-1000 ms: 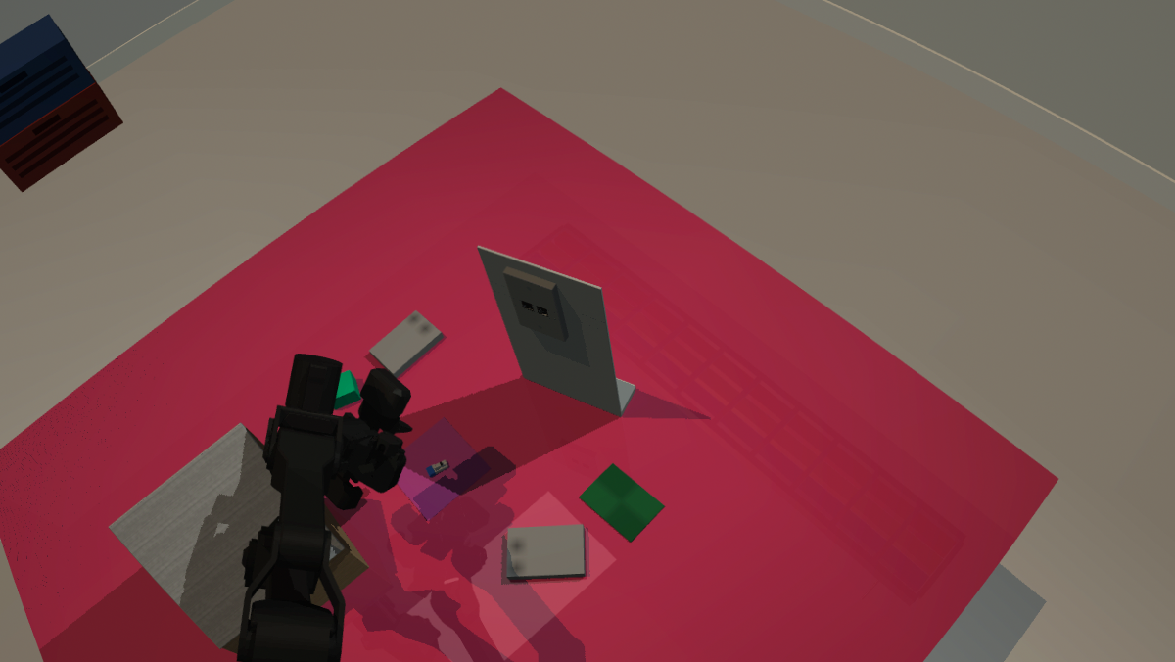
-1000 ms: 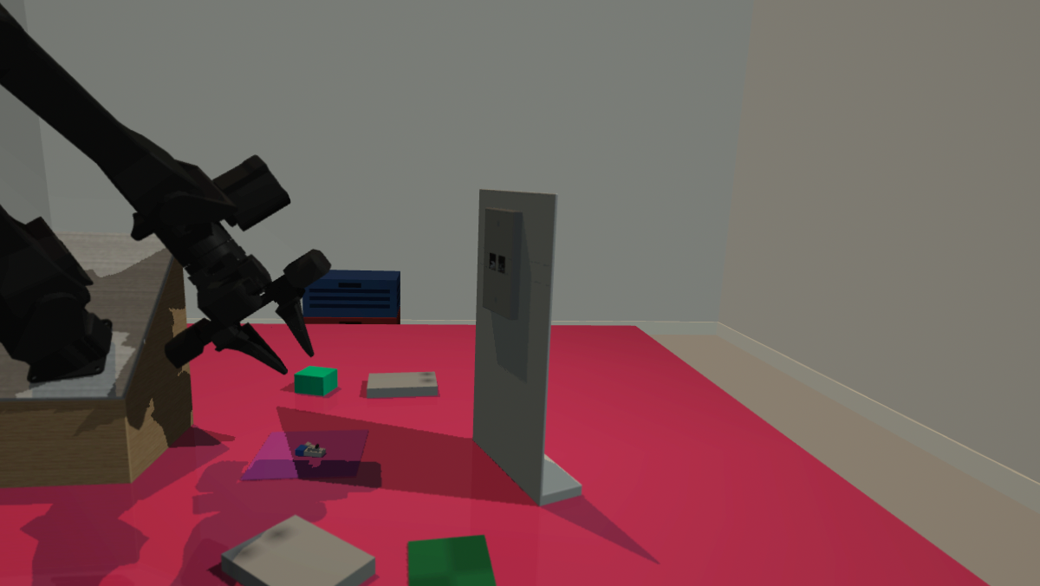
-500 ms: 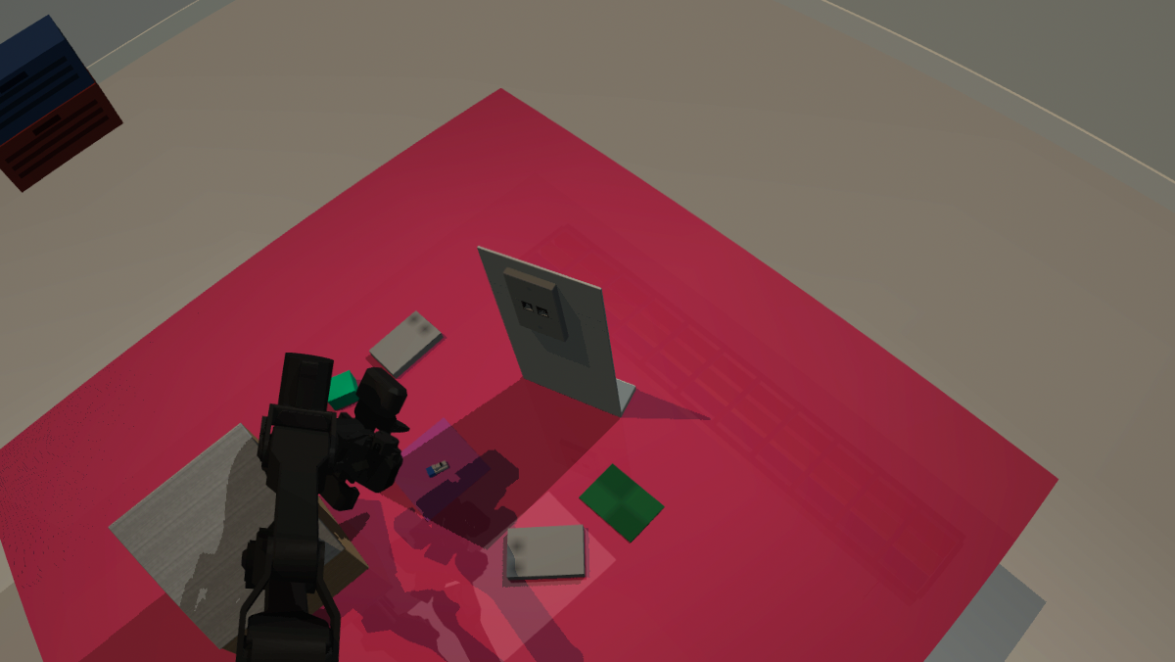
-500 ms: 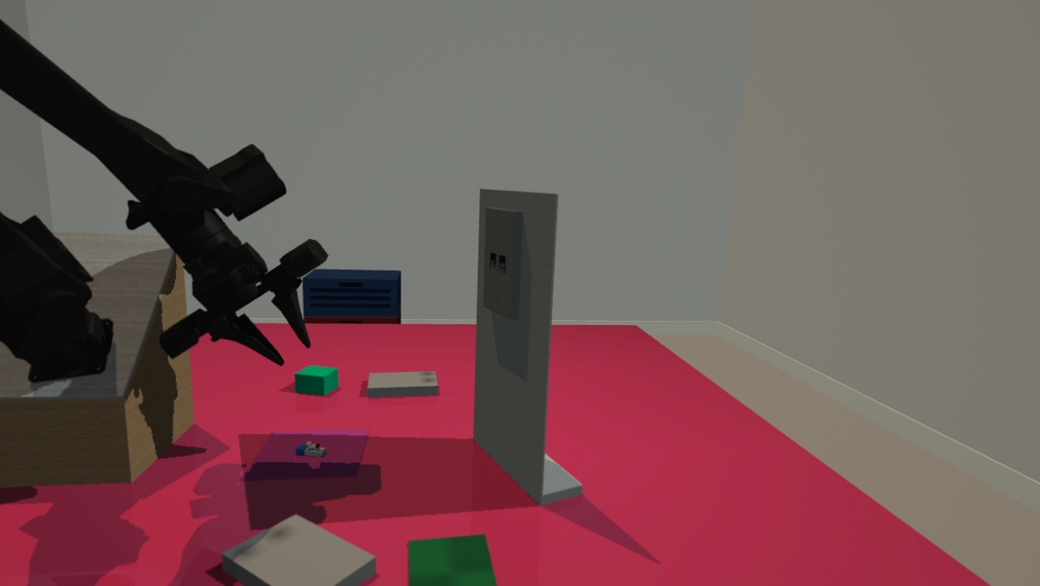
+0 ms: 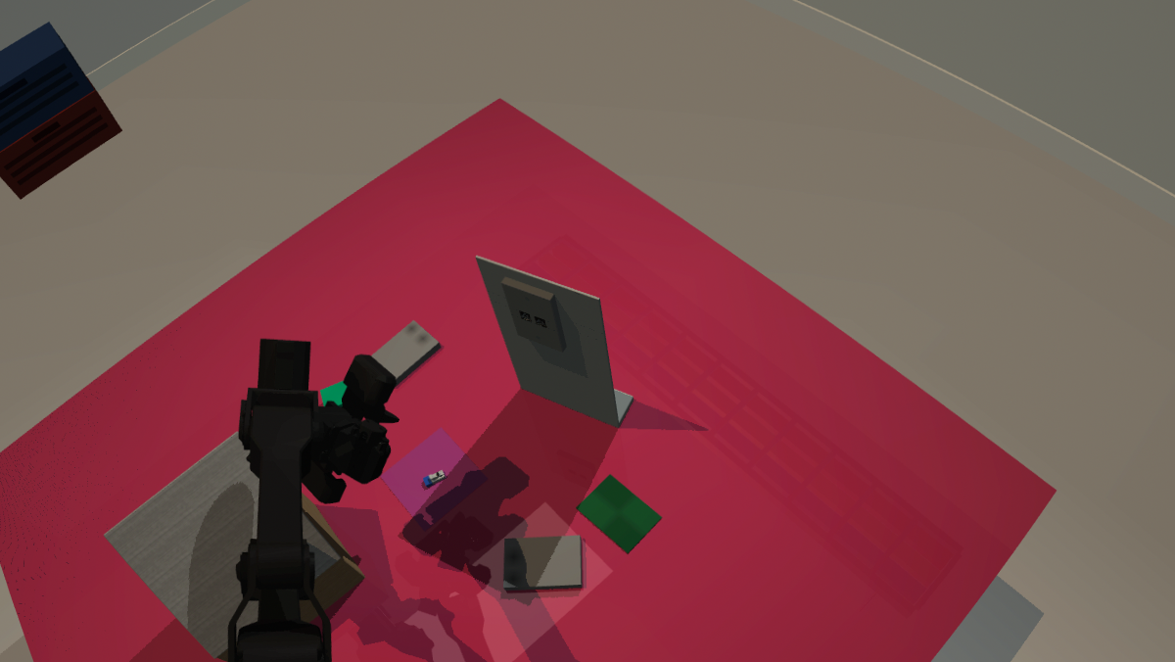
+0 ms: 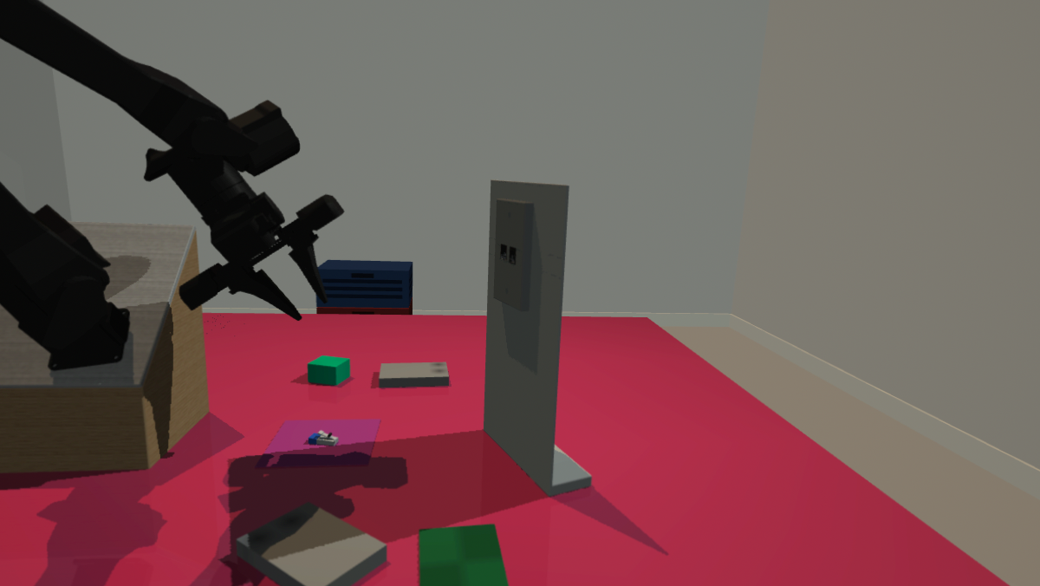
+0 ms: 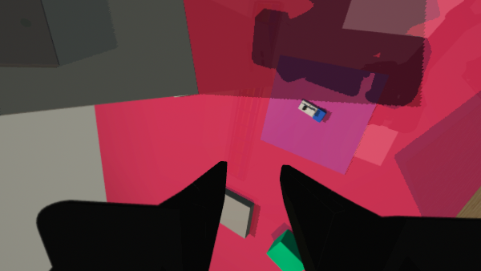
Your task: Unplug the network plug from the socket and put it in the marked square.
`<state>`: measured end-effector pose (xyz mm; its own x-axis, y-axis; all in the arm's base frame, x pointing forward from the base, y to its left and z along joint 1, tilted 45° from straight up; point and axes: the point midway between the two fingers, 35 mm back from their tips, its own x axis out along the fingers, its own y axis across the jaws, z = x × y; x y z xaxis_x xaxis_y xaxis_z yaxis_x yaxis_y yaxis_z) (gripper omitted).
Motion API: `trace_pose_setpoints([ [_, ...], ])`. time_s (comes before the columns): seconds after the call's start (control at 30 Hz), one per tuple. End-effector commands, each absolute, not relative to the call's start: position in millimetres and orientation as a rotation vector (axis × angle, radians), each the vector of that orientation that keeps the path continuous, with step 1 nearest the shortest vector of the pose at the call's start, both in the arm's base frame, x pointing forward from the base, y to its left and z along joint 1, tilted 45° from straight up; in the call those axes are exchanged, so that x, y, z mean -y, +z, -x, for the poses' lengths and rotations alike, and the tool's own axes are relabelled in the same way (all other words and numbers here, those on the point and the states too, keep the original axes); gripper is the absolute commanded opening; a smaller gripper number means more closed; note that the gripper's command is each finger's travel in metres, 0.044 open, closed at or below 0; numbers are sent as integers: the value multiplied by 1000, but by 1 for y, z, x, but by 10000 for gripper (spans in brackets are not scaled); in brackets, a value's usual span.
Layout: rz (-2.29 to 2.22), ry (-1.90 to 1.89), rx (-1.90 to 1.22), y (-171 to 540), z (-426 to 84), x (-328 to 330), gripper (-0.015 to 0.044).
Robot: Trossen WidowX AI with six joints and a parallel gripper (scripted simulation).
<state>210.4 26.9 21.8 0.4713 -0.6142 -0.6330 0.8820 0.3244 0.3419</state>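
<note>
One plug (image 5: pixel 434 479) (image 6: pixel 322 438) (image 7: pixel 313 108) lies inside the one purple square (image 5: pixel 441 444) (image 6: pixel 356 431) (image 7: pixel 313 144), out of the socket, so by my judgement the task looks done, bar perhaps a steady finish. The one gripper (image 5: pixel 355 460) (image 6: pixel 311 309) (image 7: pixel 253 170) hangs above, released, fingers parted, holding nothing. Farther right stands one upright panel (image 5: pixel 567 369) (image 6: pixel 520 393) (image 7: pixel 152 64) with two socket openings; around lie two grey slabs, one green block and one dark green square.
</note>
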Motion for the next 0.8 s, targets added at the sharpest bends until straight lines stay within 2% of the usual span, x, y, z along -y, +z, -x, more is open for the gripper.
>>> trace_pose_setpoints([
  [0.0,-735,-1022,-430,29,-212,-35,156],
  [0.63,-736,-1018,-414,74,-212,-69,156],
  [0.77,-736,-1018,-414,74,-212,-69,261],
])
